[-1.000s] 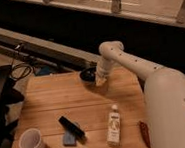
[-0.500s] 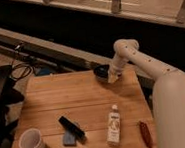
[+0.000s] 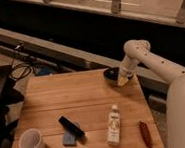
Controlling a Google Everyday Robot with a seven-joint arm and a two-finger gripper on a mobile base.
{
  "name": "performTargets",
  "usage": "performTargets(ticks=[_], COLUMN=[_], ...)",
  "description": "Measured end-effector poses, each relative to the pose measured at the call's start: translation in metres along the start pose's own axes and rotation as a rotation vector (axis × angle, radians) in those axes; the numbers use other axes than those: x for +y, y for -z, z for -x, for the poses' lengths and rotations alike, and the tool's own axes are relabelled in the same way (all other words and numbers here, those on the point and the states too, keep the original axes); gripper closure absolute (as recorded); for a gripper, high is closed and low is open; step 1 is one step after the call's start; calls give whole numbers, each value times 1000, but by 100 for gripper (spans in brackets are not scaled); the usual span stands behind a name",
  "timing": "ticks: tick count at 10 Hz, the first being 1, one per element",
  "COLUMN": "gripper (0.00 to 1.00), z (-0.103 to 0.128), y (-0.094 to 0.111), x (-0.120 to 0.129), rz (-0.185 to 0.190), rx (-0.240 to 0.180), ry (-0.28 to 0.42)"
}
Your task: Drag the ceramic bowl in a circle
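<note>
- Reaching out from the right of the camera view, the robot's pale arm bends down to the far right corner of the wooden worktop (image 3: 63, 97), where its gripper (image 3: 122, 79) meets the right-hand rim of the ceramic bowl (image 3: 111, 74).
- The bowl, dark and shallow, sits upright close to the worktop's far edge. It is well apart from everything else on the boards.
- The jaws are nearly shut at the rim, though the wrist and the dark bowl run together at that spot.
- Nearer the camera, a white cup (image 3: 32, 140) stands at the front left corner. A black bar (image 3: 72, 126) lies across a small blue pad (image 3: 68, 139), a pale bottle (image 3: 112, 125) stands upright, and a reddish-brown item (image 3: 145, 134) rests by the right edge.
- Cables (image 3: 19, 71) trail off the worktop at the left.
- With the gripper at the bowl, the drag appears to be under way, but the boards carry no mark showing how much of the circle is covered.
- By this reading, the loop is left to close, with the far edge leaving little margin on that side.
</note>
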Motion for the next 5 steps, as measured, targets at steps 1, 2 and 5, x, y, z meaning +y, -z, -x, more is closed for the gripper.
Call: performTargets(ticks=[1,2,5], gripper=[95,95,95], z=[12,27,95], y=[0,-1,-15], x=[11,21,38], rz=[16,30,49], rx=[8,12,13], ry=[43,86,226])
